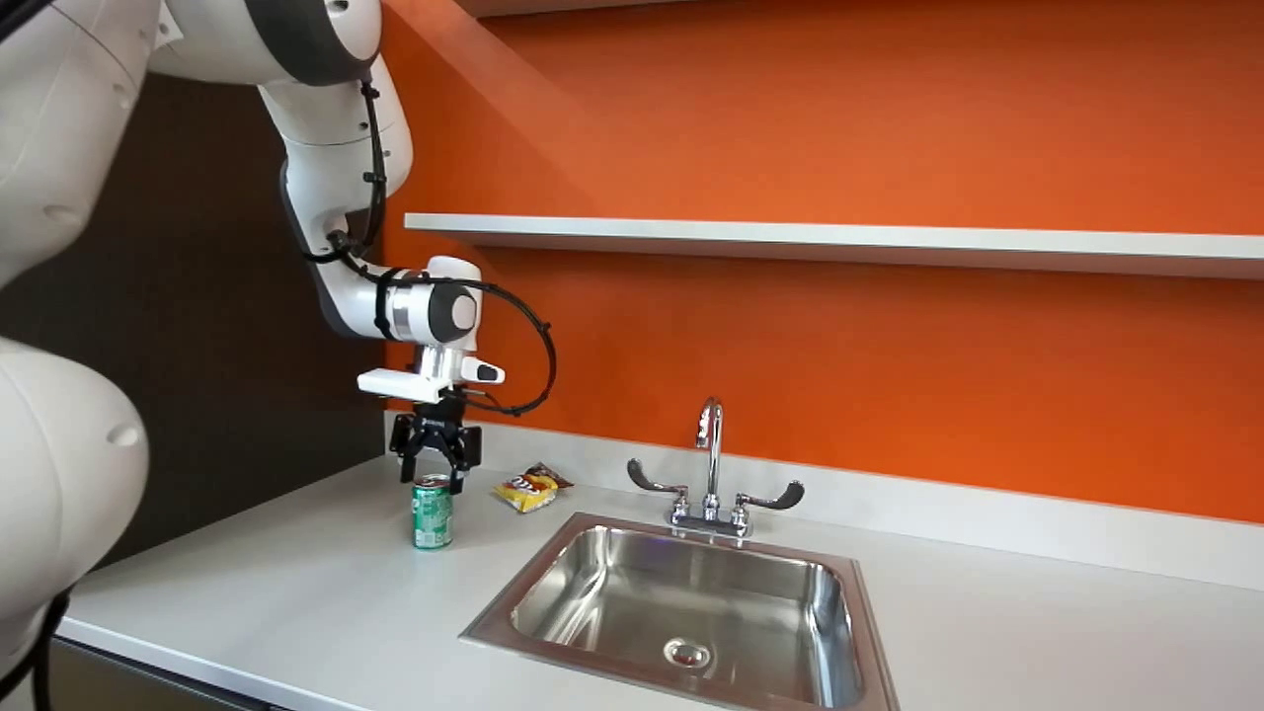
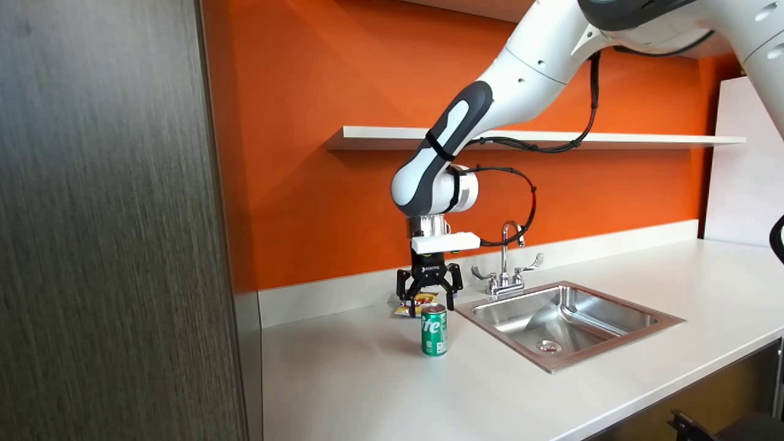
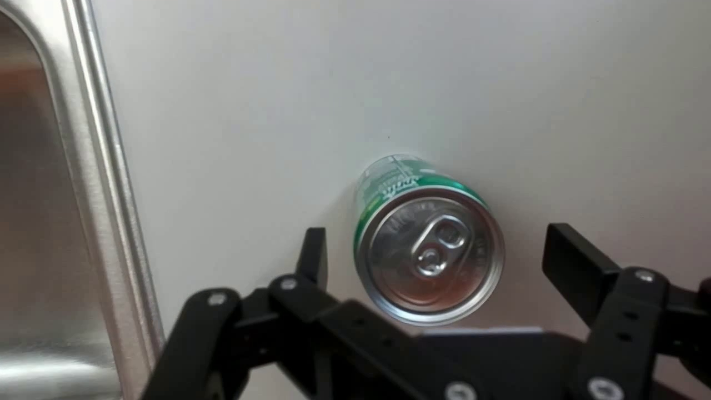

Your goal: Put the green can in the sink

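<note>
The green can (image 1: 433, 515) stands upright on the white countertop, left of the sink in both exterior views (image 2: 434, 334). My gripper (image 1: 432, 481) points down over the can, with its fingertips at about the height of the can's top (image 2: 431, 309). In the wrist view, the open fingers (image 3: 436, 239) are on either side of the can's silvery lid (image 3: 427, 255), with a gap on each side and no visible contact. The stainless-steel sink (image 1: 711, 568) is beside the can in both exterior views (image 2: 588, 324), and its rim (image 3: 111, 183) is at the left in the wrist view.
A small yellow and brown snack packet (image 1: 530, 491) lies behind the can near the back wall. The chrome faucet (image 1: 712, 464) with two handles rises at the sink's back edge. A white shelf (image 1: 839, 237) runs along the orange wall. A dark panel (image 2: 116, 220) borders the counter.
</note>
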Robot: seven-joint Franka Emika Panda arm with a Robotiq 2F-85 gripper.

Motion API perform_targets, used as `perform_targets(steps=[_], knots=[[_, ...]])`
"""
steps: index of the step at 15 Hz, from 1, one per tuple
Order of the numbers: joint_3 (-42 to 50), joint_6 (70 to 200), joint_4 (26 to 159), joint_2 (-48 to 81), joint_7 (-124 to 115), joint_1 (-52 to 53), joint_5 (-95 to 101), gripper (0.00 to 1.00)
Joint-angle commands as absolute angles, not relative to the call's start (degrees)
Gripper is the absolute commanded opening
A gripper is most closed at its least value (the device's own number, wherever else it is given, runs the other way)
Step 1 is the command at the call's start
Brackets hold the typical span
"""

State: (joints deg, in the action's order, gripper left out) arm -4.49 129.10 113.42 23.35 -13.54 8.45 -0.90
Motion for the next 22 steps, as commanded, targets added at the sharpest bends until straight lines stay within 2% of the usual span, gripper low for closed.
perform_targets(steps=[1, 12, 13, 18, 19, 22], knots=[[-4.58, 128.37, 112.08, 24.28, -12.55, 8.04, -2.41, 1.00], [-4.47, 128.24, 111.95, 25.10, -12.81, 7.94, -3.96, 1.00], [-4.45, 128.18, 111.92, 25.14, -12.79, 7.93, -4.05, 0.79], [-4.25, 128.34, 111.85, 25.06, -12.72, 7.80, -4.27, 0.42], [-4.15, 128.27, 111.66, 25.12, -12.81, 7.76, -4.34, 0.38], [-3.96, 128.22, 112.23, 23.69, -13.01, 7.64, -4.68, 0.38]])
